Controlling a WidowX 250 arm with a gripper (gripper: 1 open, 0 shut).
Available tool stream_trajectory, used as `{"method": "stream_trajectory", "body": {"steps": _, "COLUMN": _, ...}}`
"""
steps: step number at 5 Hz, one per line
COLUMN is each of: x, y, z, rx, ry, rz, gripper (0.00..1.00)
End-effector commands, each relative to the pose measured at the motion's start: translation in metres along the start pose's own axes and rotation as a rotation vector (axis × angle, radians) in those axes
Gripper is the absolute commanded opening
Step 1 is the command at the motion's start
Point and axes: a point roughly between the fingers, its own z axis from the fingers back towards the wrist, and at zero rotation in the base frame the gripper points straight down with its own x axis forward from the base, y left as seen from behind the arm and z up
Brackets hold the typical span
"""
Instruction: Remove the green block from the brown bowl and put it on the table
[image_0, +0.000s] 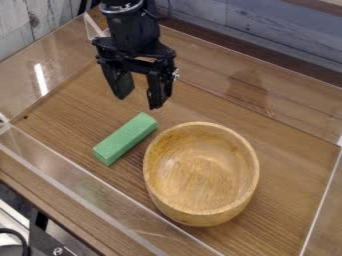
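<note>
The green block (124, 137) lies flat on the table (254, 110), just left of the brown bowl (201, 172), apart from its rim. The bowl is upright with nothing inside it. My gripper (139, 92) hangs above and behind the block, pointing straight down. Its two black fingers stand wide apart with nothing between them. It touches neither the block nor the bowl.
Clear acrylic walls (40, 70) edge the tabletop on all sides. A low front wall (80, 200) runs close below the block and bowl. Bare wood lies to the right of the gripper and behind the bowl.
</note>
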Motion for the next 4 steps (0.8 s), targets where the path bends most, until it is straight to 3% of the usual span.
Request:
{"method": "stream_trajectory", "body": {"steps": 1, "x": 0.019, "y": 0.0, "z": 0.018, "rx": 0.029, "ry": -0.086, "rz": -0.009, "gripper": 0.0}}
{"method": "stream_trajectory", "body": {"steps": 2, "x": 0.027, "y": -0.002, "z": 0.015, "rx": 0.026, "ry": -0.092, "rz": -0.001, "gripper": 1.0}}
{"method": "stream_trajectory", "body": {"steps": 3, "x": 0.033, "y": -0.003, "z": 0.015, "rx": 0.022, "ry": -0.094, "rz": -0.002, "gripper": 1.0}}
{"method": "stream_trajectory", "body": {"steps": 4, "x": 0.032, "y": -0.018, "z": 0.004, "rx": 0.017, "ry": -0.095, "rz": -0.02, "gripper": 1.0}}
